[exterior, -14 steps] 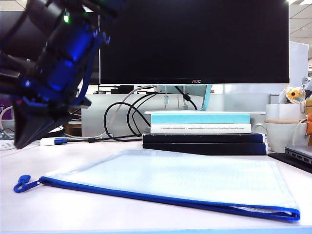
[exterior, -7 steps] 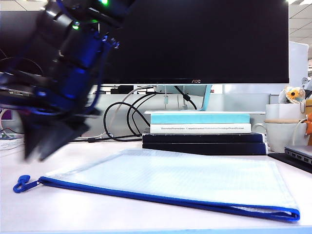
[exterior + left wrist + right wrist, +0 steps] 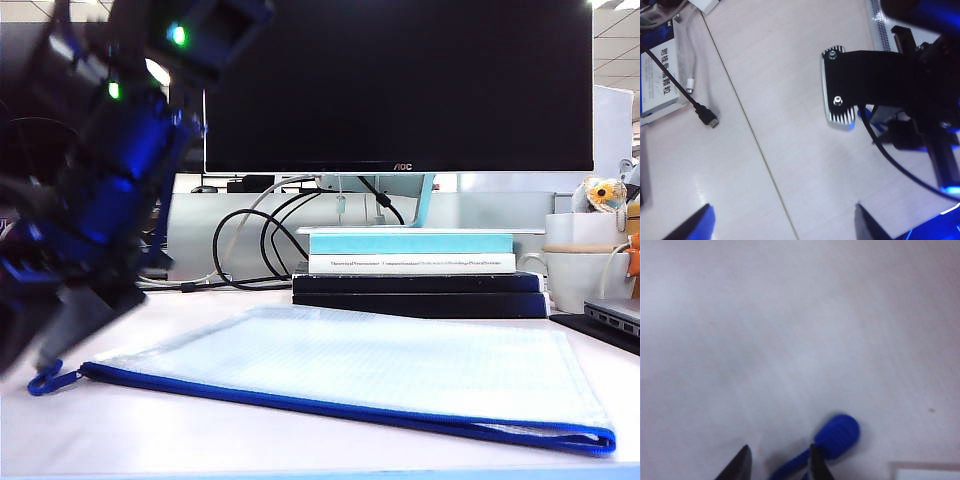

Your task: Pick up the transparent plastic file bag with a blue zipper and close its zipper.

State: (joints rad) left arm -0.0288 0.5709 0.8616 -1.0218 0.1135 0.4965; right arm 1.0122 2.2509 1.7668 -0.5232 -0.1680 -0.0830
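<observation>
File bag [image 3: 360, 370] lies flat on the desk [image 3: 150, 440] before stacked books [image 3: 420, 270]; its zipper [image 3: 330, 408] faces front. Right gripper [image 3: 777, 462], jaws slightly apart, straddles the blue cord pull [image 3: 837, 435]. Left gripper [image 3: 782, 220] hangs wide above bare desk

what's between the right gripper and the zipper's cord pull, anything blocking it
Nothing visible. In the right wrist view the right gripper has its jaws apart right at the blue cord pull, only bare table around.
</observation>
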